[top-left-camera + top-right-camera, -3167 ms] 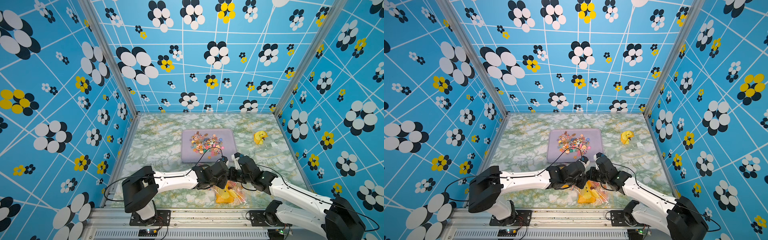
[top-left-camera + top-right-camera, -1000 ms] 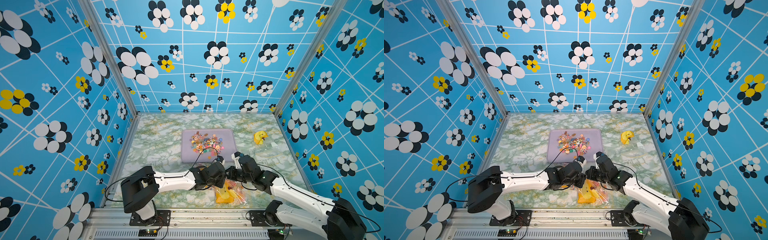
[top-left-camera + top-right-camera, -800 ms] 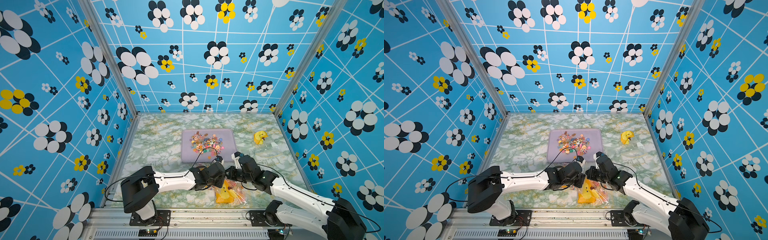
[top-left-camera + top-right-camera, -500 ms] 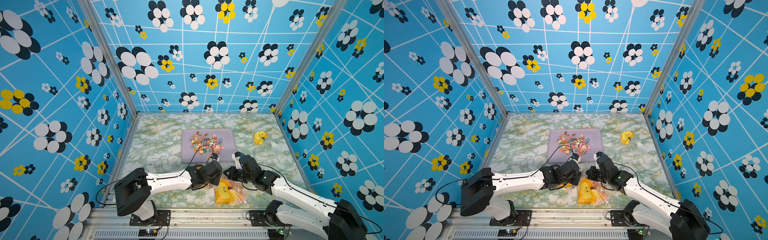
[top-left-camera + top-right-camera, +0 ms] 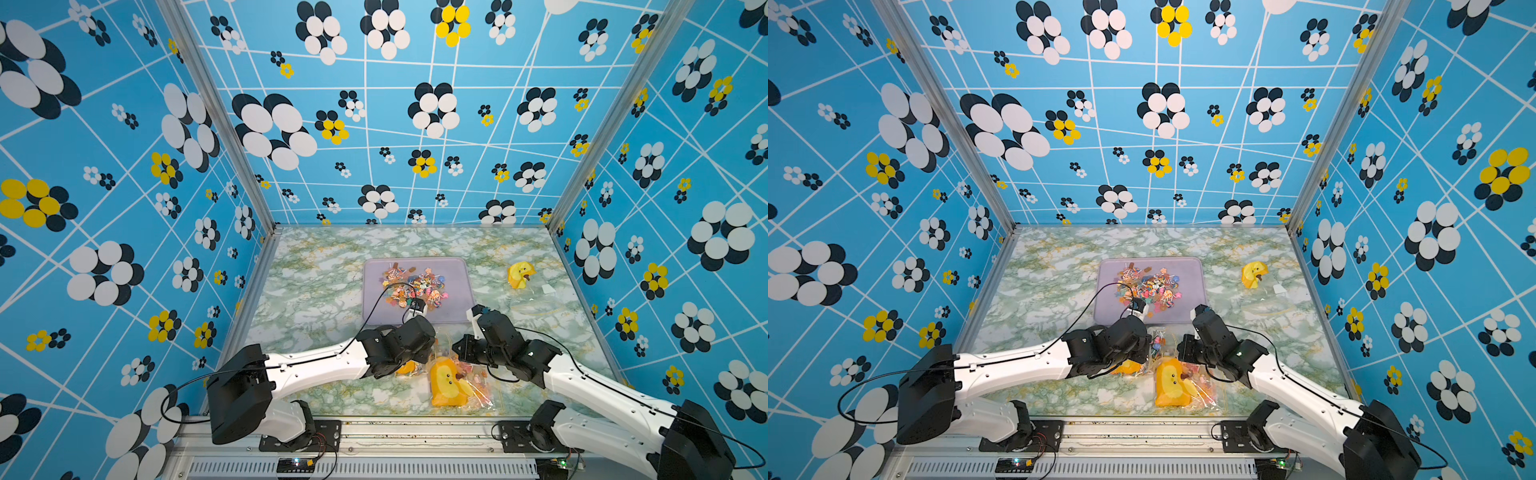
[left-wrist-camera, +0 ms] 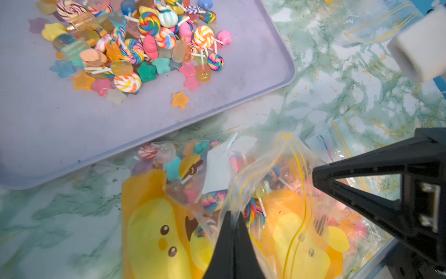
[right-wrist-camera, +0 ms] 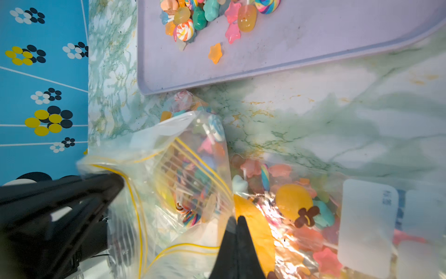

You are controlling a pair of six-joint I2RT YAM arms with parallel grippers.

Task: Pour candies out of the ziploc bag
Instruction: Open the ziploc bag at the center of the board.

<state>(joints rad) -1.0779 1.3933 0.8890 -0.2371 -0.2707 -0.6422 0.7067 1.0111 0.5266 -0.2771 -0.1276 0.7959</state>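
From the left of the tray [image 5: 459,309], on its near side, the left arm [image 5: 316,365] reaches in low. In both top views its wrist housing hides the jaws. The left wrist view shows them: the left gripper [image 6: 233,216] has its jaws pressed together on one clear lip of the ziploc bag [image 6: 255,166]. The bag lies just beside the tray's near rim, not over it. In a top view it shows as a crumpled clear patch [image 5: 1158,343] between the two wrists. Its yellow-lined mouth gapes, with candies [image 6: 212,200] inside, and a yellow duck-faced toy [image 6: 154,232] shows through the plastic.

A heap of loose candies [image 5: 411,286] lies on the tray. The left wrist view shows its swirl lollipops and stars; the right wrist view catches only the heap's edge. The right gripper [image 7: 237,223] is also clamped together, on the bag's other lip, which both wrist views show. Right of the tray, the top views alone show a second yellow duck [image 5: 519,275].
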